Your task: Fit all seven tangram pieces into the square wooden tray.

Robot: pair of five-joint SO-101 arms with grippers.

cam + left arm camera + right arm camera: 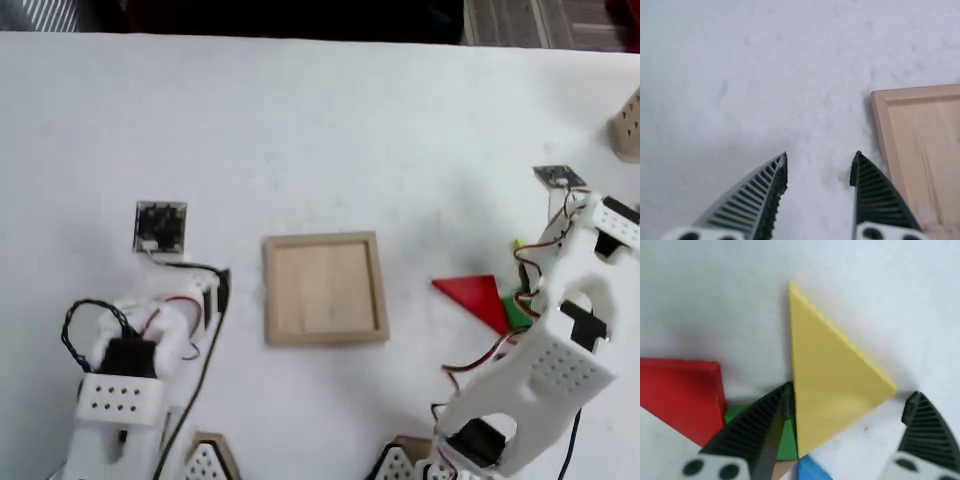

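Note:
The square wooden tray lies in the middle of the table with nothing in it. My left gripper hovers open over bare table just left of the tray. My right gripper is open and straddles a yellow triangle; one fingertip touches its long edge, the other stands off one corner. Beside it lie a red piece, a green piece and a blue piece. In the high view the red triangle and a bit of green show beside the right arm, which covers the others.
A small black board sits left of the tray with a cable running to the left arm. Another board lies at the right, and a wooden object stands at the right edge. Arm bases line the front edge.

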